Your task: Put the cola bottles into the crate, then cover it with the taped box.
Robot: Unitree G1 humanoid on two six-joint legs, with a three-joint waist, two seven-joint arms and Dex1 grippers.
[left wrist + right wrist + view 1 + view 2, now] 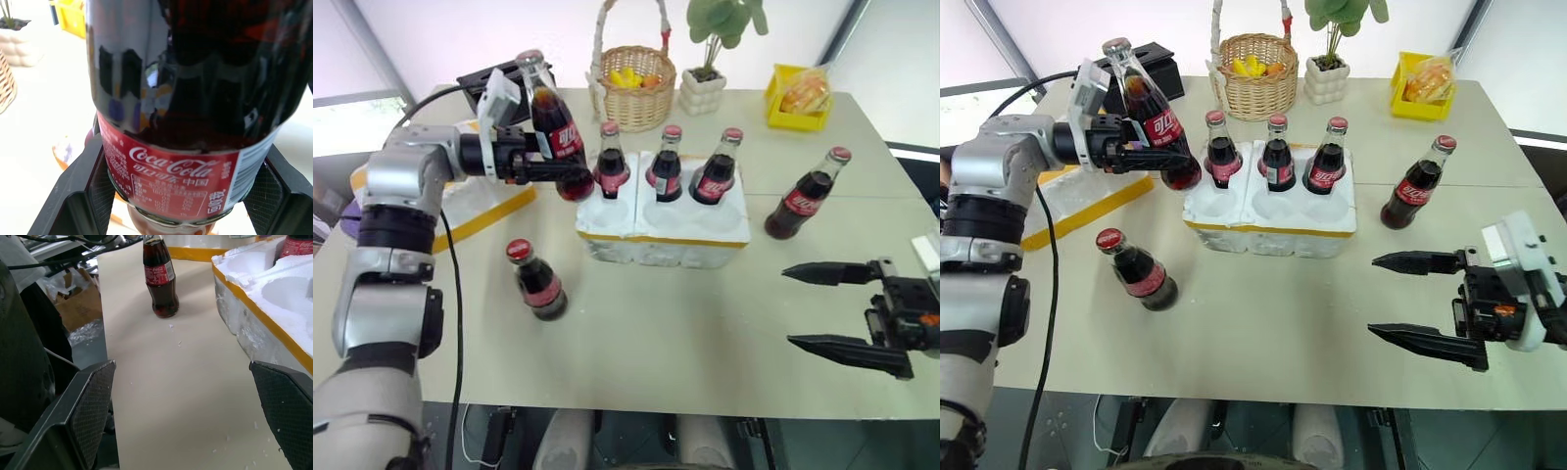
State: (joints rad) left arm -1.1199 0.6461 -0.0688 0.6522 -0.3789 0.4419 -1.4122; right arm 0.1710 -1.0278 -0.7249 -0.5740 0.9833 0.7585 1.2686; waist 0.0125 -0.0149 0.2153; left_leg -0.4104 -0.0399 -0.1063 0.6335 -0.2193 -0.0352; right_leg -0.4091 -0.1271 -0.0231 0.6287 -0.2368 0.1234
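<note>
Holding a cola bottle (553,125) tilted in the air, the left pincer (543,162) grips its labelled body just left of the white foam crate (664,227), near the crate's far-left well. Three cola bottles (666,164) stand in the crate's far row, its near wells empty, while one bottle (535,280) stands on the pale surface (705,333) to the near left and another (805,195) to the right. The right pincer (818,307) hovers spread wide and empty at the near right, and the taped box (480,208) lies at the far left behind the left arm.
</note>
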